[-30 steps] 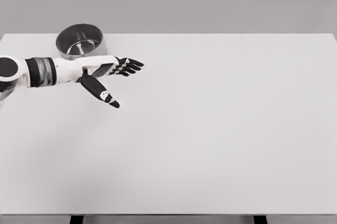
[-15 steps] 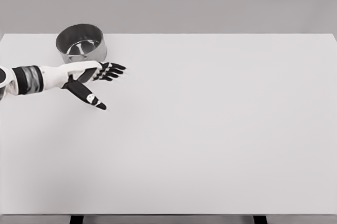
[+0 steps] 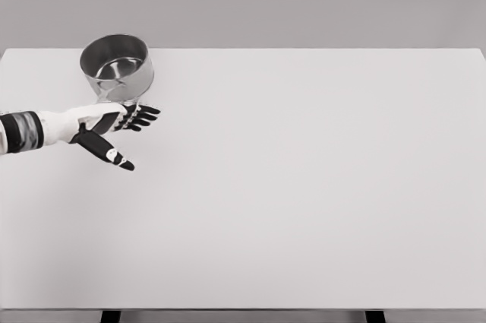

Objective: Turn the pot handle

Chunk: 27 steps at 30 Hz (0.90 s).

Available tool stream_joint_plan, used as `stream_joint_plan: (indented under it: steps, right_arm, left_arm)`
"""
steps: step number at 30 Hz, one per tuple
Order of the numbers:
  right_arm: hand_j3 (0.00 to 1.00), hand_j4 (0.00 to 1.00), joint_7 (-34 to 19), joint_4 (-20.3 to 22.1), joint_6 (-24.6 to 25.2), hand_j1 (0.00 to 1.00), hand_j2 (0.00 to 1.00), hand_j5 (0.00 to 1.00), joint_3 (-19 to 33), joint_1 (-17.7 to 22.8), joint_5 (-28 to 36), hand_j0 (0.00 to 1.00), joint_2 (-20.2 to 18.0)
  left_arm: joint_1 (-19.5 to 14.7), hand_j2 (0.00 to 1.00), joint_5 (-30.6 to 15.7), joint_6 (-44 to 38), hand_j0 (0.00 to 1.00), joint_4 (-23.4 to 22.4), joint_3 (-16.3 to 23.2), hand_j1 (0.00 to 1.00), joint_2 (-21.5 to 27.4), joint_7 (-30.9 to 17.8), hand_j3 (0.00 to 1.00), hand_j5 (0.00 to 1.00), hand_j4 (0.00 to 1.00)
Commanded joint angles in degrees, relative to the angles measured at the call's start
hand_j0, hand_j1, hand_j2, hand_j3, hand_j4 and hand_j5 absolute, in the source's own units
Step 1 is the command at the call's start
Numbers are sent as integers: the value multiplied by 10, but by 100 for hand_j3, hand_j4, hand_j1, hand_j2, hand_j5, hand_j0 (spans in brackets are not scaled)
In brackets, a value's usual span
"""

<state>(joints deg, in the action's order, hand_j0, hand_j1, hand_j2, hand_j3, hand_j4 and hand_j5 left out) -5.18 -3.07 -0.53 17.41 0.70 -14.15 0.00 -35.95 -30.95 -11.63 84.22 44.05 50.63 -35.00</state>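
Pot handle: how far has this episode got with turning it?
Done: nothing clearly. The pot stands near the table's far left corner; no handle is plain to see, perhaps hidden behind the hand. In hand: the left hand is just in front of the pot, fingers spread, thumb down, gripping nothing. Left: taking hold of the handle and the rotation. The right arm is out of view.

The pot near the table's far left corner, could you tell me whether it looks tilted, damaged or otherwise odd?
Nothing looks damaged or spilled. The steel pot stands upright on the white table, and its inside looks empty. The left robot hand lies just in front of it, fingers spread, covering all but a stub of the handle, so the handle's direction is unclear.
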Motion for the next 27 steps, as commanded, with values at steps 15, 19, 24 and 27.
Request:
stream_joint_plan:
  steps: [15,19,24,27]
  right_arm:
    - [100,100,0,-1,0,100,100,100,0,0,0,100,0]
    - [100,100,0,0,0,100,100,100,0,0,0,100,0]
    - [100,100,0,-1,0,100,100,100,0,0,0,100,0]
    - [100,100,0,-1,0,100,100,100,0,0,0,100,0]
  left_arm:
    - [15,100,-2,0,100,-17,-28,100,29,0,100,100,100]
    - [16,100,4,0,100,-28,-28,100,31,0,100,100,100]
    - [17,100,7,0,100,-30,-30,100,42,0,100,100,100]
    - [17,100,15,0,100,-28,-49,100,50,0,100,100,100]
